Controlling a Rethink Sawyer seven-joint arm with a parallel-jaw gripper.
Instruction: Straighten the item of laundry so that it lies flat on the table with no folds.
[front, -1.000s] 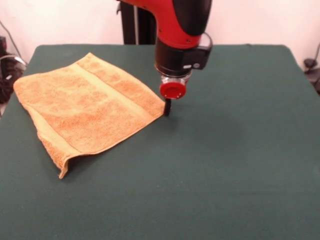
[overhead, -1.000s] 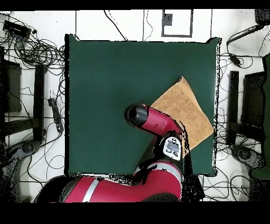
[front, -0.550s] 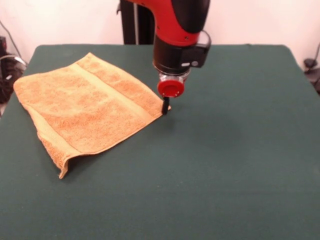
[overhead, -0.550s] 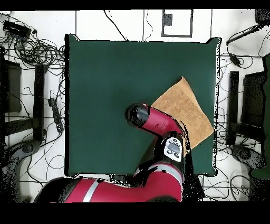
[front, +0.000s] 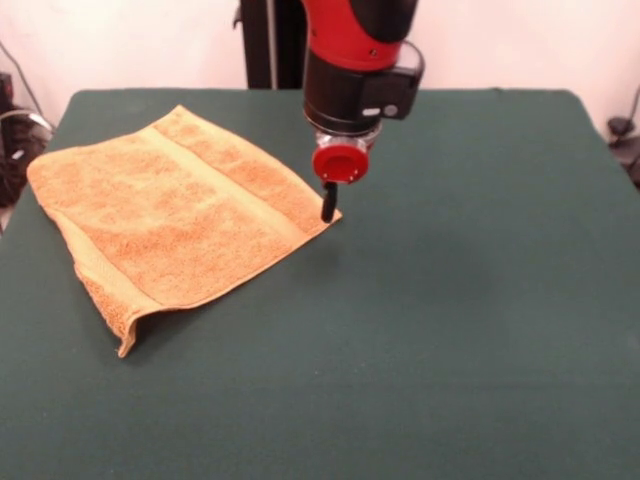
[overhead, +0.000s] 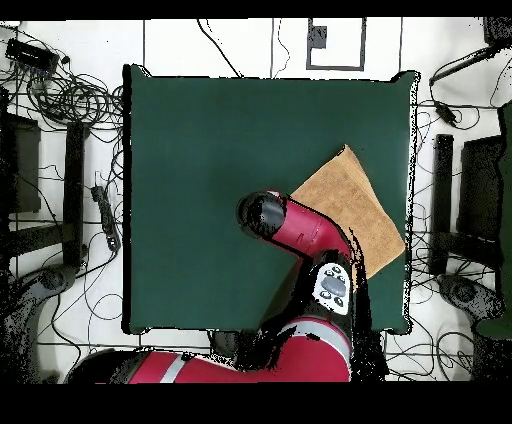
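— What do we see of the towel (front: 175, 215)?
— We see it orange-tan, spread out in a single layer, lying slantwise on the counter (front: 450, 330) at the left of the front view, with a band stripe and one lower corner lifted.
— And the jaws (front: 327, 203)?
— They hang at the towel's right corner; we cannot tell whether they are open or closed.
— The surroundings?
— Dark green cloth covers the counter; cables (overhead: 70, 95) lie on the white floor.

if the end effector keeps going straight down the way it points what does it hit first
Most likely the right-hand corner of the towel: the end effector points down right at that corner's edge. Depth is unclear, so it could just miss and meet the table beside it.
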